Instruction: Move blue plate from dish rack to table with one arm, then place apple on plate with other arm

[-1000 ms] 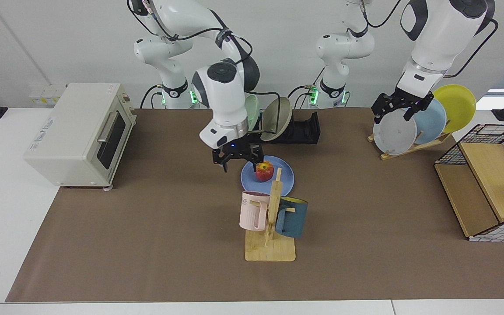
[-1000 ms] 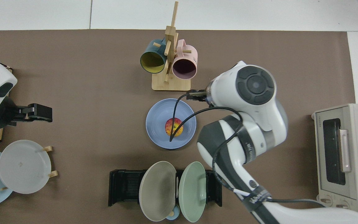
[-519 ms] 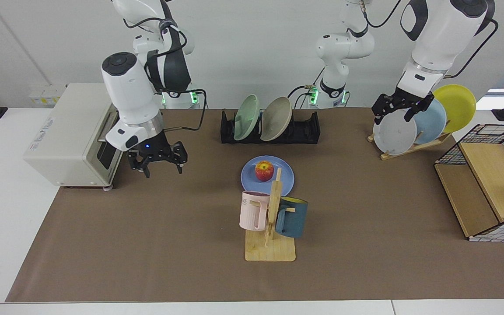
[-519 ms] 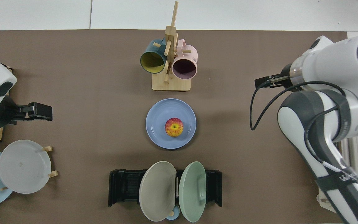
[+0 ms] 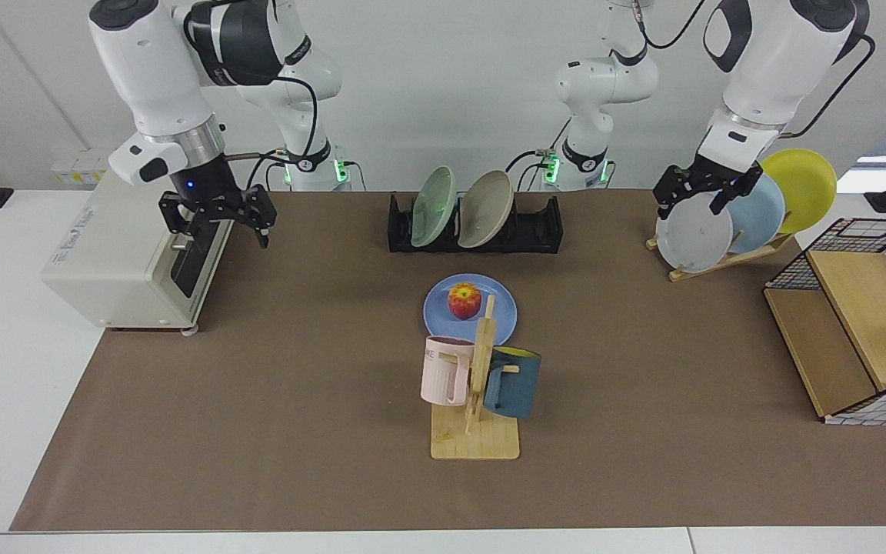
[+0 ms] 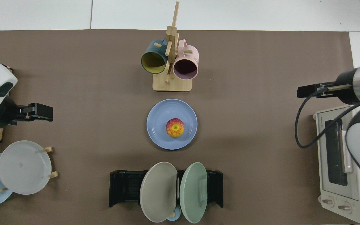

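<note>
The apple (image 5: 464, 300) sits on the blue plate (image 5: 502, 311) (mid-table); the right gripper (image 5: 216, 223), fingers spread, hangs at ten o'clock, and the left gripper (image 5: 704, 196), also spread, at two.

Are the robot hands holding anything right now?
No. The right gripper hangs open and empty in front of the toaster oven. The left gripper waits open by the wooden plate rack. The apple sits on the blue plate.

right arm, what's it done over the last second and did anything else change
The right gripper pulled away from the apple on the blue plate, swinging out and up to hang by the toaster oven, fingers open and empty. The apple, the plate and the dish rack stayed put, and the left gripper kept waiting at the wooden plate rack.
</note>
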